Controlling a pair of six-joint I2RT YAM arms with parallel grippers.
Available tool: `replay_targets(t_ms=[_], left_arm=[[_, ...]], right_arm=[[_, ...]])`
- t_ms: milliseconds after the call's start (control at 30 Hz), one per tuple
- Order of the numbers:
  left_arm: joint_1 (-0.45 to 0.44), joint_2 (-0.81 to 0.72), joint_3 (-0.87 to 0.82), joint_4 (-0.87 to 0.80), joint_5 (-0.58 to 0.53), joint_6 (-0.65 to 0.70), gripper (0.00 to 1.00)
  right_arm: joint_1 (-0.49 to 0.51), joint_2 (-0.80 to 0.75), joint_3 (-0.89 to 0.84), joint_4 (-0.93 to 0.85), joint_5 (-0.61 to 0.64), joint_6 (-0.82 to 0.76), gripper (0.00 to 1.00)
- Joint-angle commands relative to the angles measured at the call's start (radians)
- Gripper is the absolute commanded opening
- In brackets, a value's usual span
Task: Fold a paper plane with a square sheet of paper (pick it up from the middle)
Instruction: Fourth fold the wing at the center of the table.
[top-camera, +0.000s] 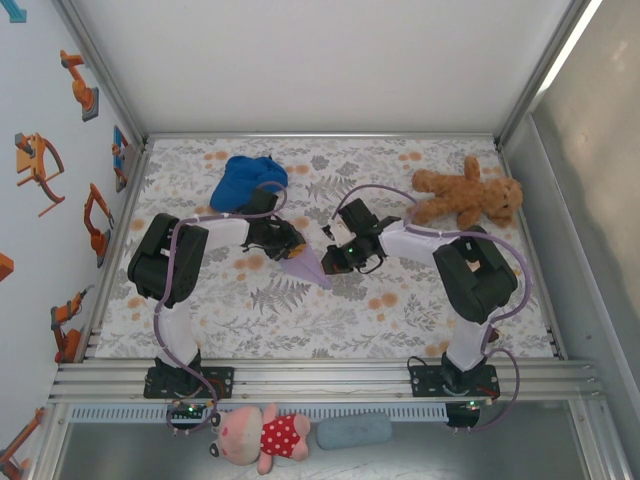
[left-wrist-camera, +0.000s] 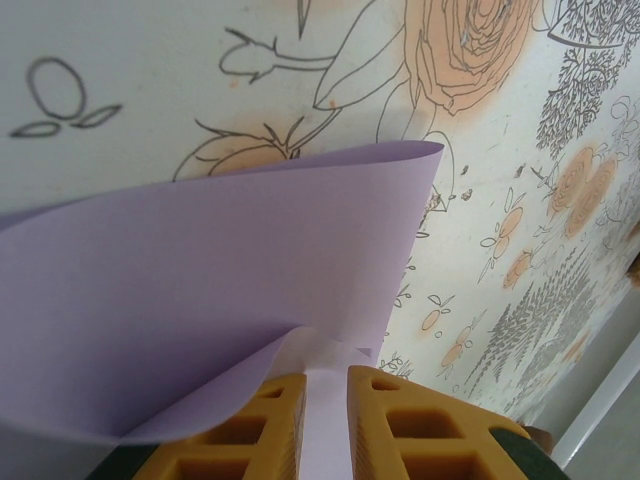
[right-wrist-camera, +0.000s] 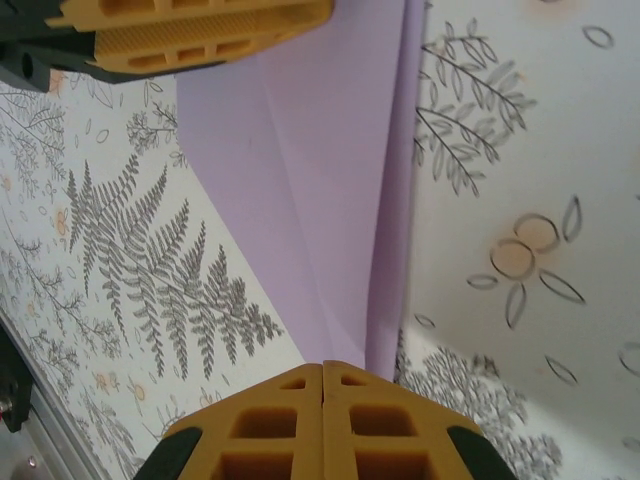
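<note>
Two robot arms meet over a part-folded sheet of lavender paper at the middle of a floral-print table. The left gripper, just on the paper's far-left side, has its jaws nearly closed on a raised flap. From there the sheet fans away, curled off the cloth.

The right gripper sits just right of the paper with its jaws fully closed. A creased edge runs down to its fingertips; whether they nip it cannot be told.

From above, the paper tapers to a point aimed near and right, its long axis slanting between the two grippers. Either arm is within reach, so the next crease likely turns on that slant.

A blue cap lies far left, a teddy bear far right, both well apart from the paper.
</note>
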Motion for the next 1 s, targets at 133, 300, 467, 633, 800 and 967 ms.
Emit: replay_targets(t_ms=[133, 300, 467, 633, 800, 967], left_arm=[[0.001, 0.014, -0.013, -0.163, -0.117, -0.002, 0.21], [-0.002, -0.059, -0.003, -0.103, -0.092, 0.033, 0.21], [-0.019, -0.154, -0.034, -0.006, -0.083, 0.115, 0.21], [-0.052, -0.221, -0.135, 0.128, -0.071, 0.171, 0.21], [-0.081, -0.202, -0.201, 0.240, -0.036, 0.181, 0.19], [-0.092, -0.163, -0.216, 0.294, -0.018, 0.202, 0.17]], right_arm=[[0.010, 0.086, 0.036, -0.003, 0.016, 0.009, 0.03], [0.011, 0.114, 0.028, -0.023, 0.054, 0.007, 0.02], [0.011, 0.123, 0.019, -0.048, 0.082, 0.004, 0.01], [0.011, 0.133, 0.027, -0.069, 0.093, 0.006, 0.00], [0.011, 0.138, 0.026, -0.077, 0.094, 0.010, 0.00], [0.012, 0.143, 0.023, -0.082, 0.094, 0.012, 0.00]])
